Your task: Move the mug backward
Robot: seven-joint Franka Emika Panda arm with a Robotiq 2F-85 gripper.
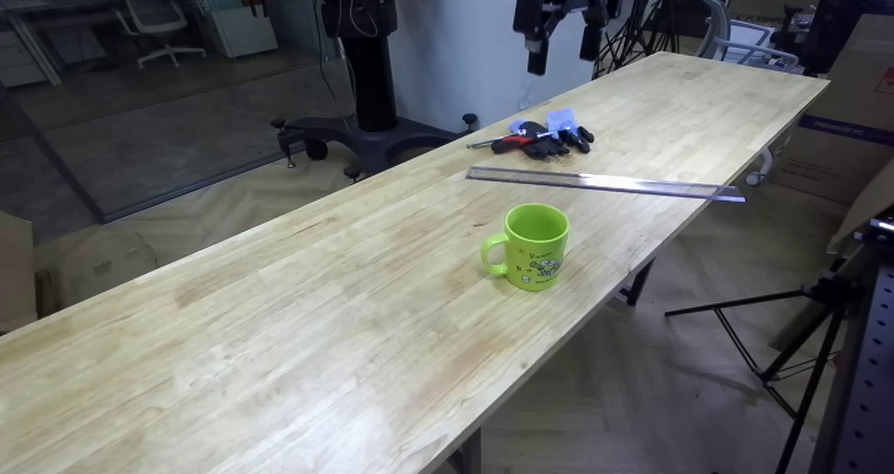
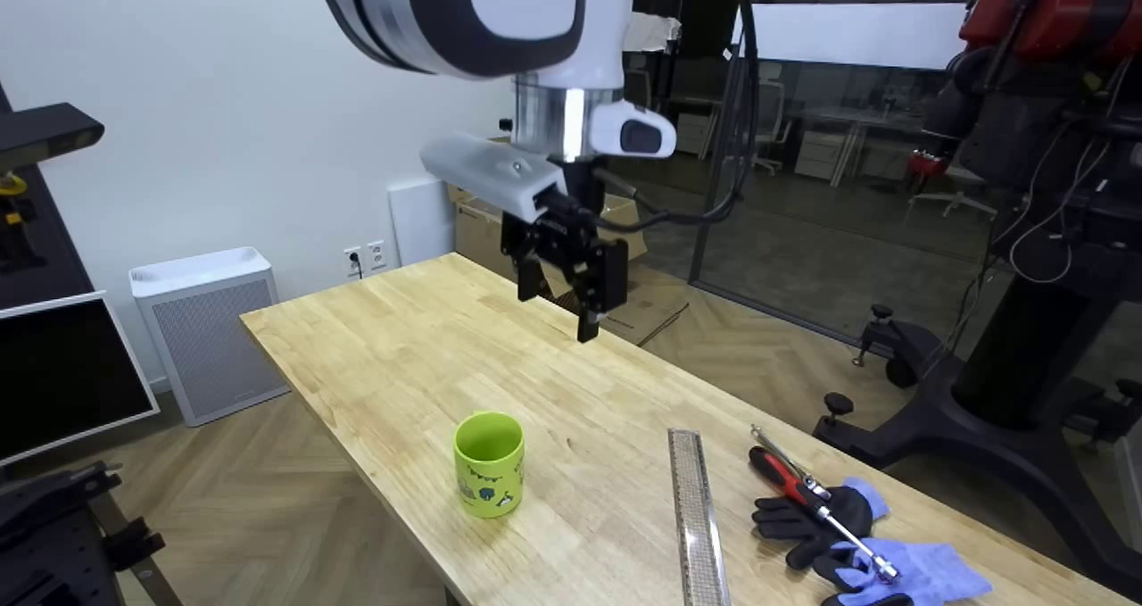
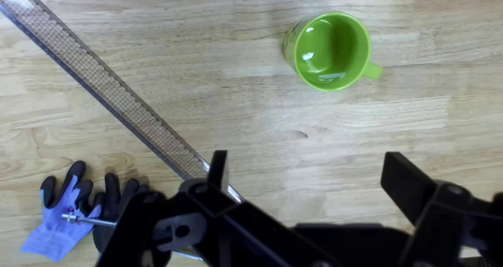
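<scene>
The lime-green mug (image 1: 536, 261) stands upright on the wooden table (image 1: 314, 306), close to one long edge. In an exterior view its loop handle and cartoon print show. It also stands upright in an exterior view (image 2: 489, 481), where its handle is mostly hidden behind it. In the wrist view the mug (image 3: 334, 54) is seen from above, with its handle pointing right and its inside empty. My gripper (image 3: 305, 162) is open with nothing between its fingers. It hangs well above the table, apart from the mug, in both exterior views (image 1: 564, 54) (image 2: 559, 307).
A long clear ruler (image 2: 696, 517) lies on the table near the mug. Beyond it lie work gloves (image 2: 812, 521) with a red-handled screwdriver (image 2: 778, 474) and a metal tool. The ruler (image 3: 98, 78) and gloves (image 3: 63, 223) also show in the wrist view. A black tripod stands off the table.
</scene>
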